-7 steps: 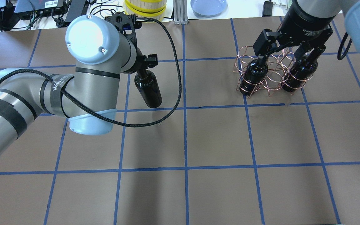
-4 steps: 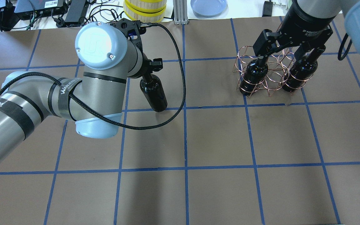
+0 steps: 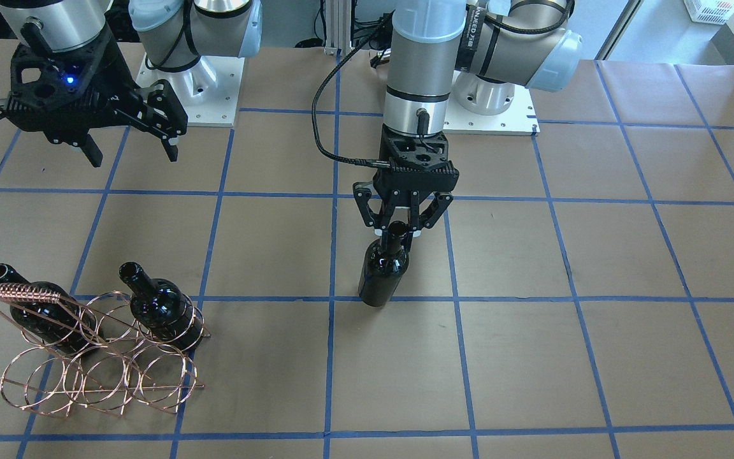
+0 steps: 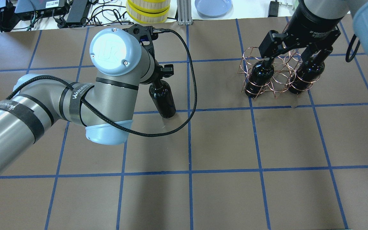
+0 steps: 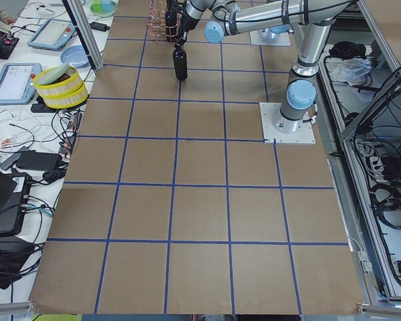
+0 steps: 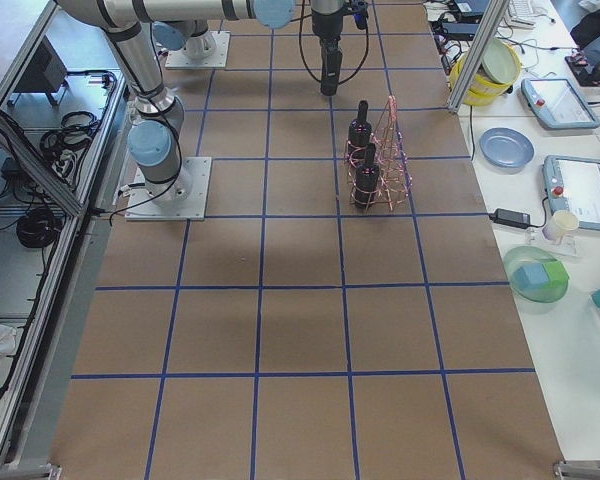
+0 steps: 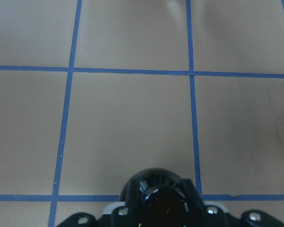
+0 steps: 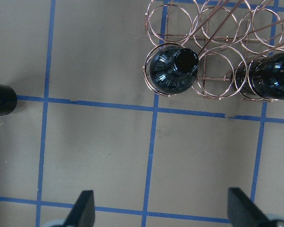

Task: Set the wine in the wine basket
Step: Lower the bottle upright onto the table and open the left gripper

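Note:
My left gripper (image 3: 399, 231) is shut on the neck of a near-black wine bottle (image 3: 382, 271) and holds it tilted, low over the table. That bottle also shows in the overhead view (image 4: 164, 99) and in the left wrist view (image 7: 157, 196). The copper wire wine basket (image 3: 102, 373) stands far to the robot's right (image 4: 276, 83). Two more bottles (image 3: 164, 309) (image 3: 39, 313) stand in its end rings, and the middle rings are empty. My right gripper (image 3: 132, 153) hangs open and empty above the basket (image 8: 213, 33), its fingers (image 8: 84, 208) wide apart.
A yellow and white stacked container (image 4: 148, 9), a blue plate (image 4: 213, 6) and cables lie beyond the table's far edge. The two arm base plates (image 3: 196, 102) (image 3: 497, 108) sit on the robot's side. Brown paper with blue tape lines covers the table (image 4: 222, 140).
My left arm has carried the held bottle to the right, toward the basket. The right gripper and the basket have not moved.

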`<state>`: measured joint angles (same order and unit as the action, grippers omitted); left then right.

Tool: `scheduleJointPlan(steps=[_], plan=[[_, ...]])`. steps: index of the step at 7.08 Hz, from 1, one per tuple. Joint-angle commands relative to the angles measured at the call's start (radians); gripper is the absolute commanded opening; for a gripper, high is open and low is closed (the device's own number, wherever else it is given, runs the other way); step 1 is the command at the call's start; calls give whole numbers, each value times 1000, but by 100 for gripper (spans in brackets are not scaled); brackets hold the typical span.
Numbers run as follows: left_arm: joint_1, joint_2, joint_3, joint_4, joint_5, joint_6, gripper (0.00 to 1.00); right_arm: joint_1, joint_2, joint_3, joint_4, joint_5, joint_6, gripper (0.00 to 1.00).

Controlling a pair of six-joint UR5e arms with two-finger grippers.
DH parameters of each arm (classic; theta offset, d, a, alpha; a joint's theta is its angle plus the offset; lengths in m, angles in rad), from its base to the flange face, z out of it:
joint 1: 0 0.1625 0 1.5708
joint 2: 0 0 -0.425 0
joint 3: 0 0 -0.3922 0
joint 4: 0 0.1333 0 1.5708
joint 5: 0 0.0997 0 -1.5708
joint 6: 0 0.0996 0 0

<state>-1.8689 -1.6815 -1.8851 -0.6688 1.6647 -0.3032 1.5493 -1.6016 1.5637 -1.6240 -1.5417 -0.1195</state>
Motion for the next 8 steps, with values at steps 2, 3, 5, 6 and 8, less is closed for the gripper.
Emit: scheduleJointPlan(steps=[2,3,5,6,8], plan=[[-3,-3,-2,-3,4,-7,0,0,-8,3,12,-2,-14,100],[-3,-10,-3,-3,44,-2,0,0,-9,3,12,-2,-15,100],[-4,-9,-5,-2,49,1,0,0,-17,9,21,-14,-17,100],[-4,-10,-5,-2,46,-5,0,0,-20,13,22,-17,-19,100],[-4,-12,-6,-3,47,-10,0,0,-14,19,24,-15,-17,100]])
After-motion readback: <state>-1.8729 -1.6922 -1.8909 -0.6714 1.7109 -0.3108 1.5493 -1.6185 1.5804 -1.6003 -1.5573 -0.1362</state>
